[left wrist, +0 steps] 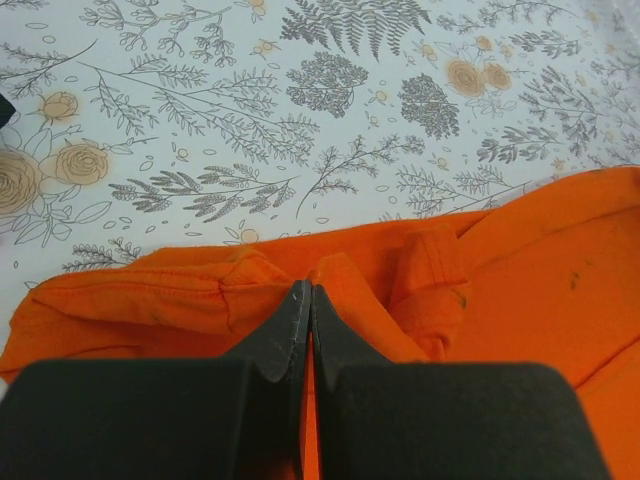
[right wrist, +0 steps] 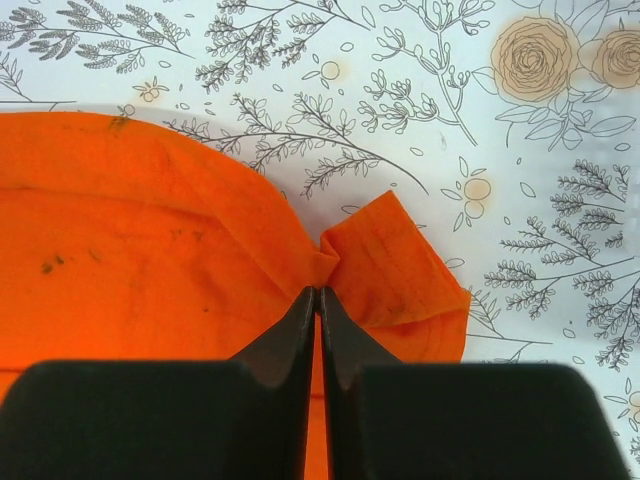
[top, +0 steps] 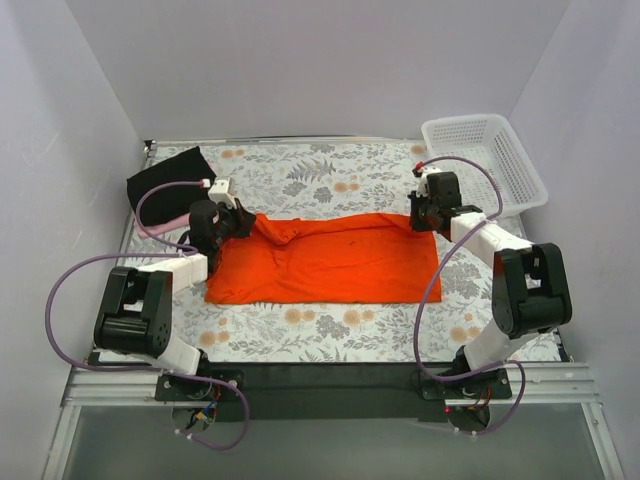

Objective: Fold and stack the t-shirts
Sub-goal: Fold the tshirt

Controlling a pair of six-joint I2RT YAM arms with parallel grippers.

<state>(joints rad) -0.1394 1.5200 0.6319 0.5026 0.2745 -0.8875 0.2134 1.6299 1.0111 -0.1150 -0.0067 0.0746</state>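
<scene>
Pinching cloth on both sides, the two arms seem to be at the end of a fold across the orange t-shirt (top: 330, 265). It lies flat mid-table on the floral tablecloth (top: 330, 335), its near hem straight and its far edge bunched at the grips. The left gripper (left wrist: 303, 290) has its jaws closed down on a ridge of fabric at the far-left corner. The right gripper (right wrist: 318, 292) is likewise clamped onto a gathered tuck at the far-right corner.

To do this well, I judge both should lower together and level, then let go of the cloth gently. They should hold the cloth taut between them so no slack sags in the middle.

The wrist views show the pinches and faint dark specks in the cloth more clearly than the overhead view does. Only the overhead view shows the whole garment, the black t-shirt (top: 170, 172) at the far-left corner, and the white basket (top: 485, 160) at the far right.
</scene>
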